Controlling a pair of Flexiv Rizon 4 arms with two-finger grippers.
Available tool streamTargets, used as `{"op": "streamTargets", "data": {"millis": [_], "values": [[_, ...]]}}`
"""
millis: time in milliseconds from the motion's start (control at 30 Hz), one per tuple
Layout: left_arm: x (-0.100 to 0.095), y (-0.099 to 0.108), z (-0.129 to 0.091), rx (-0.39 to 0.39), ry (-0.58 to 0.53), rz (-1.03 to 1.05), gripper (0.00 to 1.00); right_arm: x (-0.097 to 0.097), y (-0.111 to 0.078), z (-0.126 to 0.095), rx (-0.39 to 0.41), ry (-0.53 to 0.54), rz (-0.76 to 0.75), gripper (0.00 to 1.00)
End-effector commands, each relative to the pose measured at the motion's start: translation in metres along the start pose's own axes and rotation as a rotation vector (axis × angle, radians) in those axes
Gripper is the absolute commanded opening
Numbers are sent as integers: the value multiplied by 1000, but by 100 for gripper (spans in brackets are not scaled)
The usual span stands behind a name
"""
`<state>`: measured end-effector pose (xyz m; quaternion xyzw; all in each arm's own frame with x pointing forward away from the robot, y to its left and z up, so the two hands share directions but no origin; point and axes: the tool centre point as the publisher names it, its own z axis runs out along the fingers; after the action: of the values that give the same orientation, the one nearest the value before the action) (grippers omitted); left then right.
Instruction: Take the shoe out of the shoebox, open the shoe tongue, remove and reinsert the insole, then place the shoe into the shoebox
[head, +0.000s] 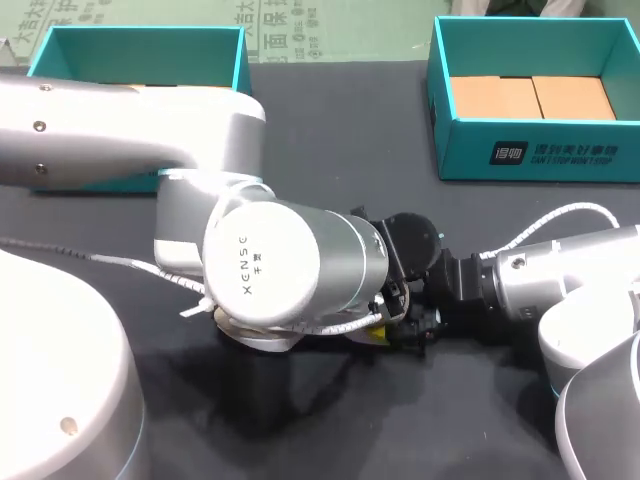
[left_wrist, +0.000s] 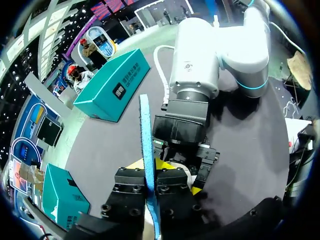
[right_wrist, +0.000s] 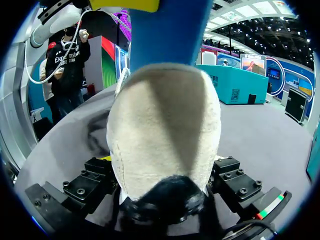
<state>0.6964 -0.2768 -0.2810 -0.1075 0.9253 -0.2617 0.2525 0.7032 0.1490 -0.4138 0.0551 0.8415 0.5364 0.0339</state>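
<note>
Insole of thin blue foam (left_wrist: 145, 145) stands edge-on, clamped in left hand (left_wrist: 150, 187). Its long axis points straight ahead into the cream-lined dark shoe (right_wrist: 165, 130), gripped by right hand (right_wrist: 165, 190) opposite, above black tabletop (head: 300, 430).

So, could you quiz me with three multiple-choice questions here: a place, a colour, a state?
1. Where is the blue insole? A in a box; B in the left jaws; C flat on the table.
2. What colour are the two boxes? A red; B white; C teal.
3. The right jaws are: A shut on the shoe; B open and empty; C holding a box.
Answers: 1 B, pinched edge-on between them; 2 C, teal walls show; 3 A, the shoe sits gripped from both sides.
</note>
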Motion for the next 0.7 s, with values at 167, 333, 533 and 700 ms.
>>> {"op": "streamTargets", "data": {"millis": [167,333,533,700], "values": [[-13,-25,-11,28,163,-27,0,0,0,1,5,-1,1,0],[-20,-43,-17,64,251,-53,0,0,0,1,5,-1,1,0],[-25,-65,-23,94,338,-76,0,0,0,1,5,-1,1,0],[-26,-85,-30,124,416,-93,0,0,0,1,5,-1,1,0]]}}
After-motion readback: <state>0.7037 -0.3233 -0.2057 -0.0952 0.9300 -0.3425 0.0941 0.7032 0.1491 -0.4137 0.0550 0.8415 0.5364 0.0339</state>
